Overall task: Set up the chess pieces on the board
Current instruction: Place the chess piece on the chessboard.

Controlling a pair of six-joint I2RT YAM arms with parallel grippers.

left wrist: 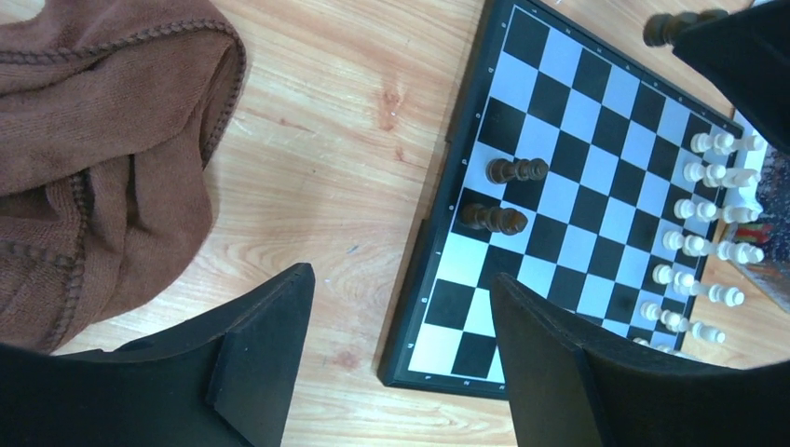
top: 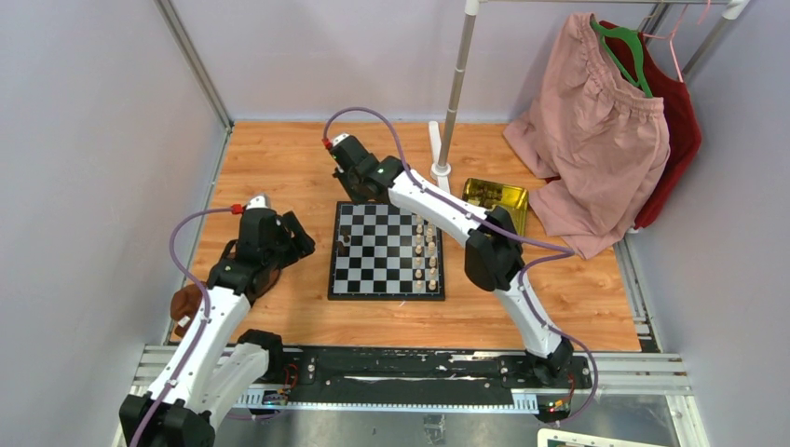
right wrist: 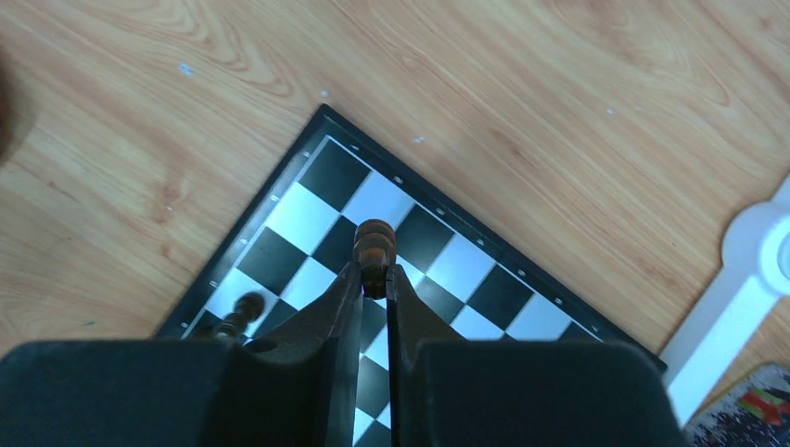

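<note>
Pale grey walls (top: 84,140) close in the light wooden table (top: 279,168) under even light, and a metal rail (top: 633,368) runs along its near edge. At the back right stands a clothes rack pole (top: 456,84) on a white foot. A pink garment (top: 596,130) on a green hanger (top: 624,51) and a red garment (top: 685,121) drape down beside a gold tray (top: 497,197) — a brown knitted cloth (left wrist: 93,140) lies crumpled at the table's left.

Bright, even overhead light, soft shadows. My black-and-silver checkered board (left wrist: 559,186) gleams slightly. Wrist views vignette at corners; my black fingers (right wrist: 321,326) blur.
</note>
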